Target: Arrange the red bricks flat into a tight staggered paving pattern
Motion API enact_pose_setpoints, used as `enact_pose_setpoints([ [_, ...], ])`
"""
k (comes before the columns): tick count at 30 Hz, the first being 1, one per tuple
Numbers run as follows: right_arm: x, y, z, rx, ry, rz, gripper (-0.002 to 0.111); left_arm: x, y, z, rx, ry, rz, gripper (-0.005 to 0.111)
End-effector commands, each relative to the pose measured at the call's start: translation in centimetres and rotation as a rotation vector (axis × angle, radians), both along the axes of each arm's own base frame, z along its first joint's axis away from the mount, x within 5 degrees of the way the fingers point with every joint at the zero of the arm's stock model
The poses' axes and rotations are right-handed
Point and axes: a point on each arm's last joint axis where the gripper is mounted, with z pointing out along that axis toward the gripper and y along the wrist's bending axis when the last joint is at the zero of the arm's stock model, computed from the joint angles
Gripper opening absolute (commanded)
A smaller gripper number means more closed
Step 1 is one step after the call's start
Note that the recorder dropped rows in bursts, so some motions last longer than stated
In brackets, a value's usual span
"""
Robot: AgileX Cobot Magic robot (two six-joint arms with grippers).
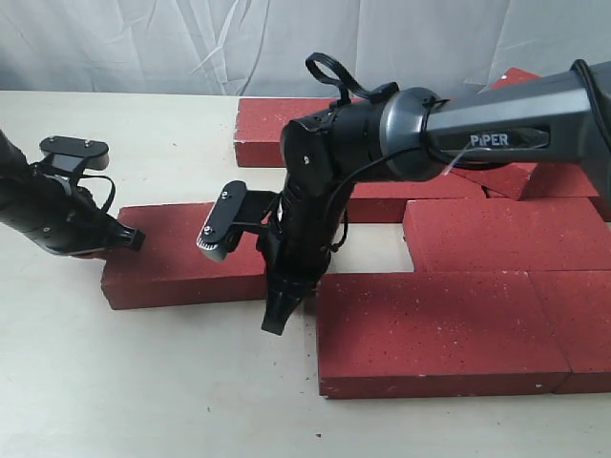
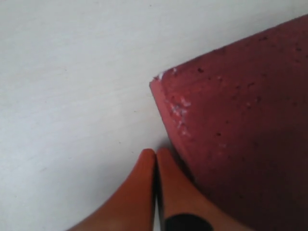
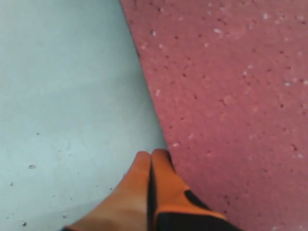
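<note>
Several dark-red bricks lie flat on the table. One loose brick lies at the left; my left gripper is shut with nothing in it, its tips against that brick's left end. A large front brick lies to the right, with more bricks behind and beside it. My right gripper is shut and empty, pointing down at the table beside the front brick's left edge. Its orange fingertips are clear of that edge, by the loose brick's front side.
A brick lies at the back centre, and another brick sits tilted at the back right, partly hidden by the right arm. The pale table stretches across the front and left. A grey cloth backdrop hangs behind.
</note>
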Motion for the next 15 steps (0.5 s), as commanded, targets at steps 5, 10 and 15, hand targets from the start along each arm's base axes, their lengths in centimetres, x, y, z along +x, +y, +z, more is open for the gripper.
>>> enact_pose_setpoints([
  [5,-0.7,-0.2,3.6,0.060,0.015,-0.029,-0.001,0.2,-2.2,0.4,-0.047,-0.065,-0.079,0.000],
  [10,-0.5,-1.3,5.0,0.048,0.023,-0.060,-0.001,0.2,-2.6,0.5,-0.055,-0.076,-0.093,0.000],
  [15,1.4,-3.1,4.9,0.056,0.015,-0.142,-0.001,0.3,-2.6,0.5,-0.059,-0.078,-0.083,0.000],
])
